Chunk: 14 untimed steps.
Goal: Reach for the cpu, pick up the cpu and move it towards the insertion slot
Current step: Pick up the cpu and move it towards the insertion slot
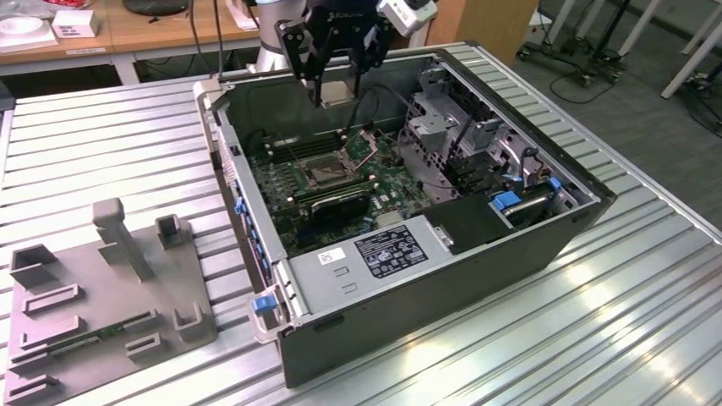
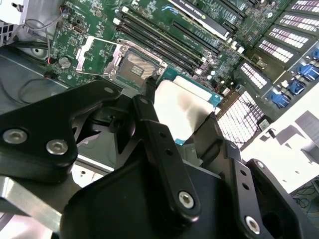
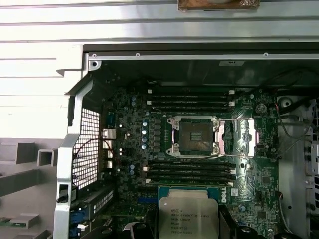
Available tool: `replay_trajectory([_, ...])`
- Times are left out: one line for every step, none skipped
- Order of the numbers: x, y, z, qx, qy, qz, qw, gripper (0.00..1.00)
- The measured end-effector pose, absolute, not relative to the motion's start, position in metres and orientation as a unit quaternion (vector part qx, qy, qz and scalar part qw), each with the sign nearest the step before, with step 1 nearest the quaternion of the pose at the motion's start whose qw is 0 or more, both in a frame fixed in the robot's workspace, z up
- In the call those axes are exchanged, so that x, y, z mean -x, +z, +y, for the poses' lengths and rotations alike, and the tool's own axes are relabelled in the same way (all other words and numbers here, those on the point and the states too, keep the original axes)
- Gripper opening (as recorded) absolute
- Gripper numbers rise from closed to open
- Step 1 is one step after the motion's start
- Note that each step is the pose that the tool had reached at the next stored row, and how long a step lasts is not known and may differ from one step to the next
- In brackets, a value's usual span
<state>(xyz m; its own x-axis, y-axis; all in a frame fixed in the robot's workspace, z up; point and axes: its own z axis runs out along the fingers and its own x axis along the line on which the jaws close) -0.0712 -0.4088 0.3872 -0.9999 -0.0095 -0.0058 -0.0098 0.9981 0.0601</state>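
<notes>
The fingers [image 2: 159,144] of the gripper [image 1: 335,91] are seen closed on the cpu [image 2: 182,107], which is clamped by its opposite edges between the two black finger bars in the second wrist view. The chip is held off the board, above the open computer case [image 1: 564,245], and nothing is touched by it other than the fingers. In the first wrist view its silvery top plate [image 3: 188,215] is presented face-up between the finger bars, with print on it, and a thin rim is noted around the plate. The insertion slot [image 3: 195,137] is observed on the green circuit board [image 3: 124,124], apart from the held chip: a dark square socket inside a silvery bracket. The bracket's hinged frame is seen swung open to one side, leaving the socket uncovered. Long black memory slots [image 3: 192,98] are recorded on two sides of the socket. In the exterior view a grey plastic tray [image 1: 68,317] is noted on the slatted metal table [image 1: 542,338], at the exterior view's left of the case and well apart from the gripper.
</notes>
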Motion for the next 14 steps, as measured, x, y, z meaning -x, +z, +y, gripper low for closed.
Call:
replay_trajectory([0.0711,0.3871,-0.4088,0.005,0.030,1.000,0.003,0.55])
replay_trajectory([0.0712,0.3872,-0.4088,0.005,0.030,1.000,0.003,0.55])
replay_trajectory([0.0712,0.3872,-0.4089,0.005,0.030,1.000,0.003,0.55])
replay_trajectory([0.0712,0.3872,-0.4088,0.005,0.030,1.000,0.003,0.55])
replay_trajectory([0.0712,0.3872,-0.4089,0.005,0.030,1.000,0.003,0.55])
replay_trajectory([0.0712,0.3872,-0.4089,0.005,0.030,1.000,0.003,0.55])
replay_trajectory([0.0712,0.3872,-0.4088,0.005,0.030,1.000,0.003,0.55])
replay_trajectory([0.0712,0.3871,-0.4088,0.005,0.030,1.000,0.003,0.55])
replay_trajectory([0.0712,0.3872,-0.4089,0.005,0.031,1.000,0.003,0.55])
replay_trajectory([0.0712,0.3871,-0.4088,0.005,0.031,1.000,0.003,0.55])
replay_trajectory([0.0712,0.3871,-0.4088,0.005,0.031,1.000,0.003,0.55])
replay_trajectory([0.0711,0.3872,-0.4085,0.005,0.031,1.000,0.003,0.55])
replay_trajectory([0.0711,0.3871,-0.4080,0.005,0.031,1.000,0.003,0.55])
replay_trajectory([0.0711,0.3871,-0.4072,0.005,0.031,1.000,0.003,0.55])
